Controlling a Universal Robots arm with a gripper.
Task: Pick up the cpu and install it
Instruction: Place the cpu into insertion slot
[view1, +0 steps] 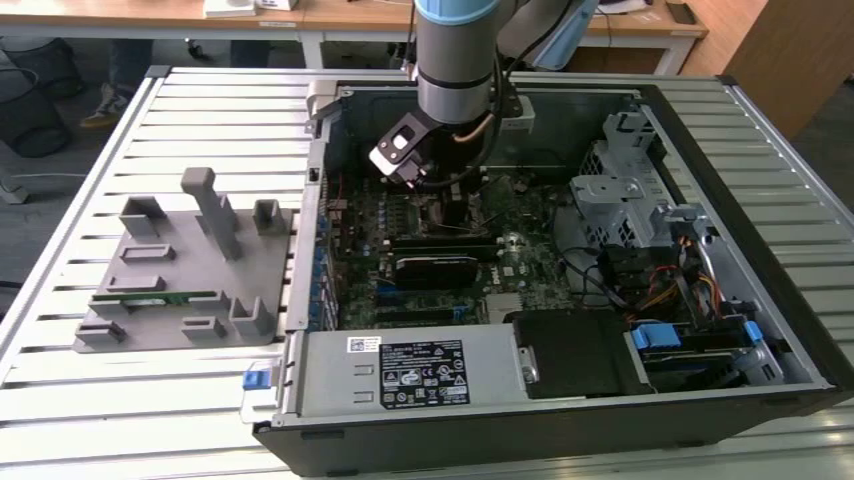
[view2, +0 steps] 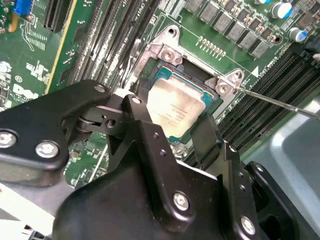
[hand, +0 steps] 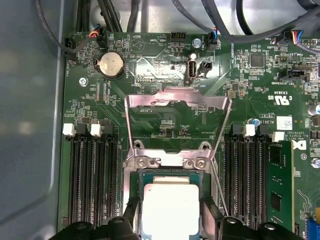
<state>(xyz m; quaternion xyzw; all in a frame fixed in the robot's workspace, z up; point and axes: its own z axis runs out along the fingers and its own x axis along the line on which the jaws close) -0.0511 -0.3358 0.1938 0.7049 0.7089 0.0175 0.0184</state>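
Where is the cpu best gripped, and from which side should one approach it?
Grip the cpu by the two opposite thin edges not facing the raised load plate, coming straight down. It lies flat in the socket, so likely only those edges are free.

Take the socket as your anchor. The cpu lies inside its frame, and the gripper sits directly over it. Memory slots flank the socket on both sides. The load plate is folded back from the socket's edge, with the coin cell beyond it. In the exterior view, the computer case surrounds the socket. The drive cage lies to the exterior view's right of it. The parts fixture lies well to the exterior view's left, outside the case on the table.
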